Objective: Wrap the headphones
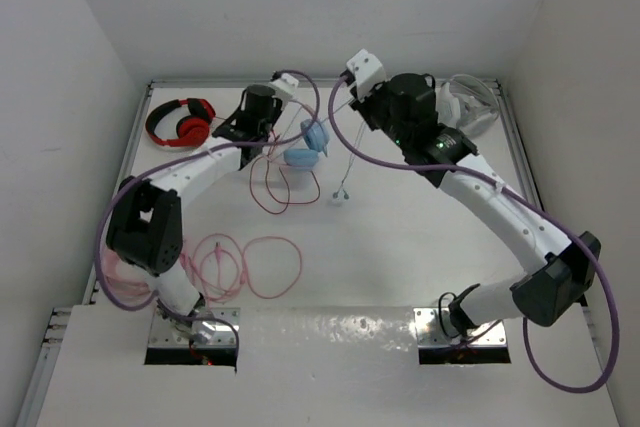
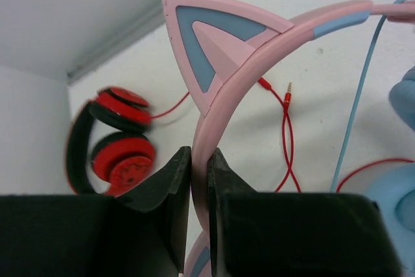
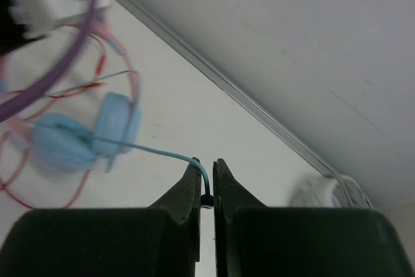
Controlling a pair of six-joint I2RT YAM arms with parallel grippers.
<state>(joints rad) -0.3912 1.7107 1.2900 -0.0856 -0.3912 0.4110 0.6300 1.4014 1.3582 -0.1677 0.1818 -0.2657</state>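
Observation:
The headphones are lifted at the back of the table, with light blue ear cups (image 1: 303,157) hanging below a pink headband (image 2: 243,76) that bears a cat ear (image 2: 211,40). My left gripper (image 2: 199,155) is shut on the headband just below that ear; it also shows in the top view (image 1: 262,137). The thin light blue cable (image 3: 149,151) runs from the ear cups (image 3: 117,121) to my right gripper (image 3: 206,164), which is shut on it. In the top view the right gripper (image 1: 356,105) is right of the cups, and the cable's end (image 1: 340,198) dangles below.
Red-and-black headphones (image 1: 181,122) lie at the back left, and their red cable (image 1: 275,190) loops under the lifted headphones. A long pink cable (image 1: 255,267) coils near the left arm's base. A white bundle (image 1: 470,107) sits in the back right corner by the wall.

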